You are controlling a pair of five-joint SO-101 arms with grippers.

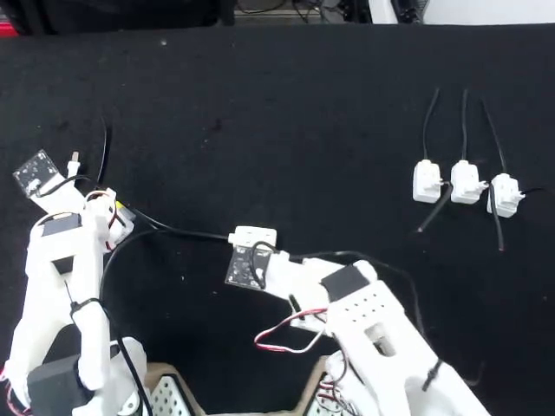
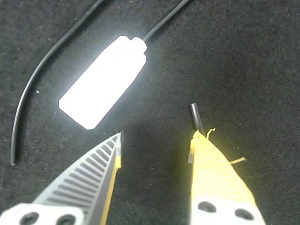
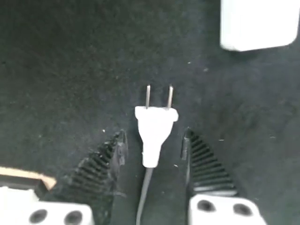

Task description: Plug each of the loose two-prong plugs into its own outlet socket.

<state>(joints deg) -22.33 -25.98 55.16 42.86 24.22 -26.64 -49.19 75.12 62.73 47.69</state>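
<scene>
Plug (image 3: 154, 125), white with two thin metal prongs, lies on black felt (image 3: 70, 56).

No text, number or sign can be read. The plug (image 3: 154, 125), the sockets (image 1: 466, 182) and the table (image 1: 260, 104) carry no legible marking. The board (image 1: 247, 267) on an arm's wrist has specks too small to tell.
</scene>
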